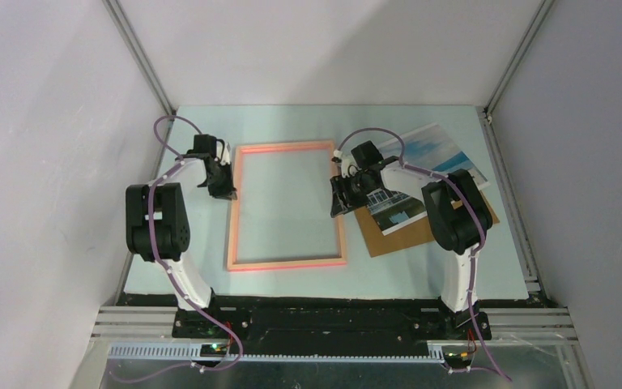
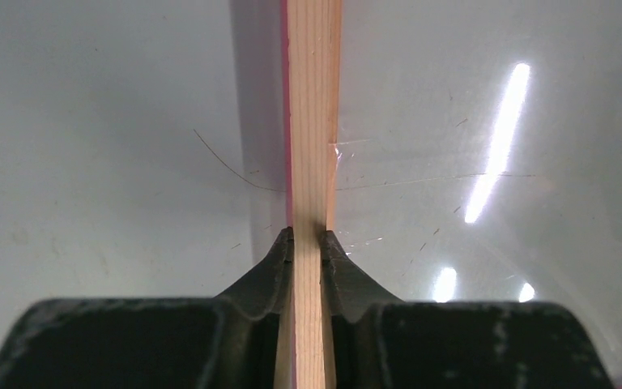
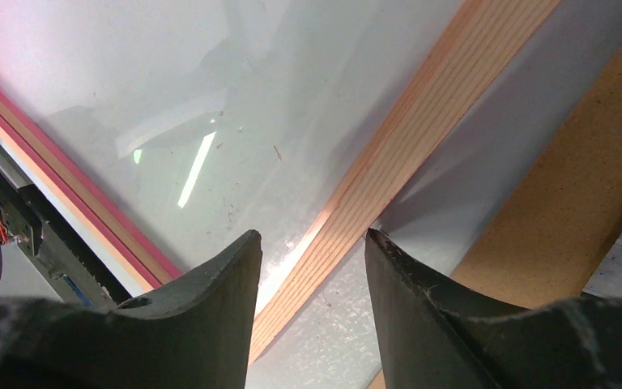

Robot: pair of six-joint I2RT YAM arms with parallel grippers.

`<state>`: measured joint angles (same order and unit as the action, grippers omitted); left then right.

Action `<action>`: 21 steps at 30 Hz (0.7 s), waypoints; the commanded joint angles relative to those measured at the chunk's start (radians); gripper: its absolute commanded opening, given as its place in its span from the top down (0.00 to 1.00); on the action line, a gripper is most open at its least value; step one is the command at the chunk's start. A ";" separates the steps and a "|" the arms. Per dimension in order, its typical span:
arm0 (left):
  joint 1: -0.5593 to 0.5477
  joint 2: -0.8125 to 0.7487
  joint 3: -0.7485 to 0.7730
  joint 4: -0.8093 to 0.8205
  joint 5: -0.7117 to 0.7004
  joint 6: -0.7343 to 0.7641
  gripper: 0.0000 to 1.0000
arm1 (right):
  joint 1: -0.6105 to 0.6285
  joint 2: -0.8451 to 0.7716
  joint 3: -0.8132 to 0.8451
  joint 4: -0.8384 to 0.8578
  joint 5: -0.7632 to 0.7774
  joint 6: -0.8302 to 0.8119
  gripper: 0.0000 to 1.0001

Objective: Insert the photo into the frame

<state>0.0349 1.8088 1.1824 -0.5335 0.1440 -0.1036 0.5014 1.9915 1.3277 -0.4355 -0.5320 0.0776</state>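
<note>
Pale tabletop [image 1: 308, 284], pink frame [image 1: 286, 264], left hand [image 1: 225, 191] on its rail

I see a pale green table [image 1: 291, 121] under the left fingers [image 2: 271, 267] and right fingers [image 3: 227, 308], white walls [image 1: 308, 49] beyond them, aluminium rails [image 1: 142, 57] in the corners, strip-light glints [image 2: 498, 146] right of the left fingers

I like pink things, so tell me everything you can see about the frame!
The frame is a thin rectangle of pale wood with pink edges around a clear, shiny, slightly dusty pane. It lies flat on the table, long sides pointing away from the arms, with nothing in it. The left jaws pinch its left rail; the right jaws stand open astride its right rail.
</note>
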 commanded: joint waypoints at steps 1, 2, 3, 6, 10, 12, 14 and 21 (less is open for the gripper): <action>0.001 -0.005 0.016 0.022 -0.037 0.025 0.82 | -0.004 -0.069 0.001 0.033 -0.006 -0.002 0.45; 0.002 -0.011 0.015 0.022 -0.039 0.026 0.80 | -0.007 -0.075 0.001 0.032 0.003 -0.005 0.44; 0.003 -0.017 0.014 0.021 -0.044 0.028 0.76 | -0.015 -0.088 0.001 0.030 0.008 -0.007 0.43; 0.006 -0.041 0.018 0.020 -0.056 0.035 0.67 | -0.032 -0.126 0.001 0.020 0.050 -0.033 0.39; 0.007 -0.078 0.036 0.020 -0.067 0.043 0.50 | -0.042 -0.196 0.001 0.000 0.129 -0.089 0.32; 0.008 -0.102 0.040 0.020 -0.062 0.044 0.43 | -0.054 -0.231 -0.004 -0.004 0.178 -0.119 0.30; 0.006 -0.129 0.035 0.020 -0.029 0.037 0.33 | -0.078 -0.275 -0.014 0.000 0.211 -0.135 0.27; -0.043 -0.234 0.016 0.020 0.099 0.002 0.14 | -0.239 -0.356 -0.066 0.017 0.287 -0.154 0.13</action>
<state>0.0334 1.6627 1.1824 -0.5339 0.1562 -0.0818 0.3584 1.6936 1.2972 -0.4351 -0.3199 -0.0441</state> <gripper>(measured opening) 0.844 0.840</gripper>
